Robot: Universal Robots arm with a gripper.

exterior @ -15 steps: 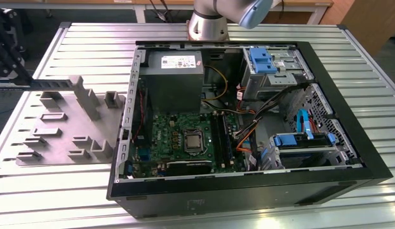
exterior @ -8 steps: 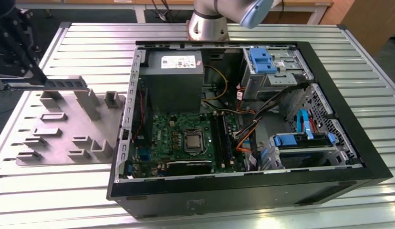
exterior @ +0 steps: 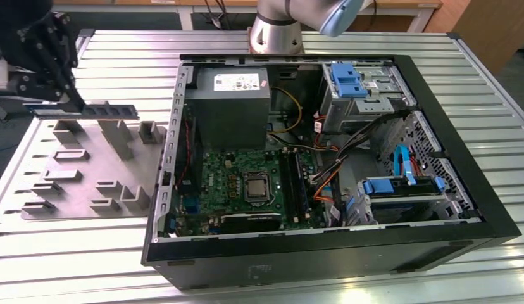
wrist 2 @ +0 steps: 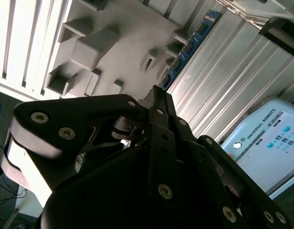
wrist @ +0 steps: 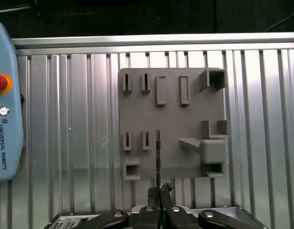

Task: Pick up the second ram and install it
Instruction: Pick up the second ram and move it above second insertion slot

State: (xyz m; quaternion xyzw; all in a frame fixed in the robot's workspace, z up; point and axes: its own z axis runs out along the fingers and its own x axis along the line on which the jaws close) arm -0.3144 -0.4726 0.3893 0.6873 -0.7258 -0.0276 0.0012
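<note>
The second ram [exterior: 97, 112], a long thin dark stick, hangs level above the grey fixture plate [exterior: 85, 183] at the exterior view's left. My gripper [exterior: 74, 104] is shut on it from above, near its middle. In the first wrist view the ram [wrist: 158, 155] shows edge-on as a thin dark line running out from the fingertips [wrist: 153, 194] over the plate [wrist: 173, 119]. In the second wrist view its blue-patched edge [wrist 2: 187, 47] runs away from the black gripper [wrist 2: 156, 98]. The open computer case [exterior: 173, 209] holds the green motherboard [exterior: 232, 177] with its long dark memory slots [exterior: 296, 187].
Grey blocks and slots stand up from the fixture plate under the ram. The case's silver wall rises just to the plate's right in the exterior view. A teach pendant [wrist: 4, 105] lies on the ribbed metal table [exterior: 76, 259]. The arm's base [exterior: 274, 31] stands behind the case.
</note>
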